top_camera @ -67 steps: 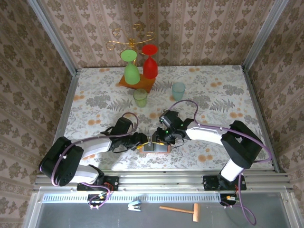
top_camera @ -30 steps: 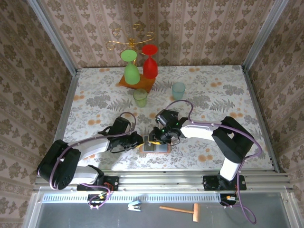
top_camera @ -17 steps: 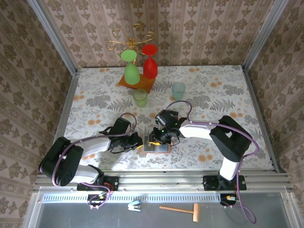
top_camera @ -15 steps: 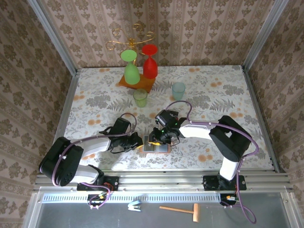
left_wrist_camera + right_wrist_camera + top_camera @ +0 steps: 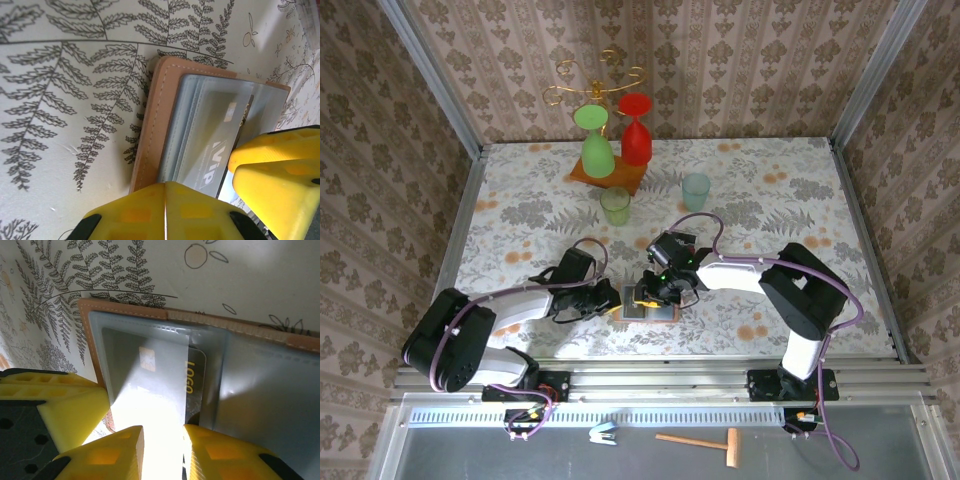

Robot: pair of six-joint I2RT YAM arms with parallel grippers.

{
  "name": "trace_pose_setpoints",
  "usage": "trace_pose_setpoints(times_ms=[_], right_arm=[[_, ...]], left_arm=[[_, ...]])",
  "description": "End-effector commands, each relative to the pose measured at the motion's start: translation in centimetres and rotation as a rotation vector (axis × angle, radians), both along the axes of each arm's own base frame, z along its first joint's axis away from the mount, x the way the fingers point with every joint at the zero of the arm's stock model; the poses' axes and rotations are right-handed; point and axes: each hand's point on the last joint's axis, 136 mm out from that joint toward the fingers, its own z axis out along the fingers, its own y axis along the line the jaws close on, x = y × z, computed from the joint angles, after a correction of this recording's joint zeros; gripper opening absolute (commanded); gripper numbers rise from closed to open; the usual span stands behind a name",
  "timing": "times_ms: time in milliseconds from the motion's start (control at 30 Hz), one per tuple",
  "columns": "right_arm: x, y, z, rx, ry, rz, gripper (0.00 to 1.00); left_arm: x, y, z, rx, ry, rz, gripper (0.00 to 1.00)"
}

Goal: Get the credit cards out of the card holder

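**Holder open, at least one card out so far**

Front tray, below the bench edge: 1 wooden mallet and 1 small blue-white clip. Neither is part of the job.

The card holder lies open and flat on the bench, close to the near edge and between the two arms. Its grey-blue inside faces up, with the tan outside showing as a rim.

- **Left end effector**: clenched, fingers flush together at the holder's edge. I can't tell if it pins the leather or just rests on it.
- **Right end effector**: fingers parted by a narrow gap over the clear pocket. Glare washes out the gap, and I see no card clearly grasped.

Progress, my read:
- **Done:** the holder is unfolded and both arms are on it.
- **Not done:** some cards still sit inside the pockets. What's left is to slide each one out and lay it on the bench.

Counts:
- **Card holder:** 1.
- **Credit cards**: at least 3, one of them already on the bench. A dark one marked "LOGO" is tucked behind a pale one with a chip. The left wrist view reads "VIP" on a pale face, which may be that same pale card. More could be stacked under these; I can't tell.
- **Tumblers:** 2, a green tumbler and a pale teal tumbler, mid-bench and well apart from the holder.
- **Wine glasses:** 2, a green wine glass and a red wine glass, both inverted at the far edge.
- **Gold wire rack**: 1, on a wooden base.
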Motion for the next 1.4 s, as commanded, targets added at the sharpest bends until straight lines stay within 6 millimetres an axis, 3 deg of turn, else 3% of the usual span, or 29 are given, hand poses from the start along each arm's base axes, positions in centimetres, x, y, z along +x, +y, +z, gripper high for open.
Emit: trace_pose_setpoints(times_ms=[0, 900, 1367], right_arm=[[-0.1, -0.5, -0.3, -0.051, -0.013, 0.009, 0.27], [0.2, -1.5, 0.4, -0.112, -0.045, 0.04, 0.27], [0.7, -1.5, 1.6, -0.097, -0.07, 0.031, 0.27]], left_arm=[[-0.7, 0.4, -0.7, 0.008, 0.021, -0.009, 0.09], [-0.9, 0.3, -1.0, 0.0, 0.037, -0.004, 0.09], [0.7, -0.7, 2.4, -0.041, -0.029, -0.011, 0.1]])
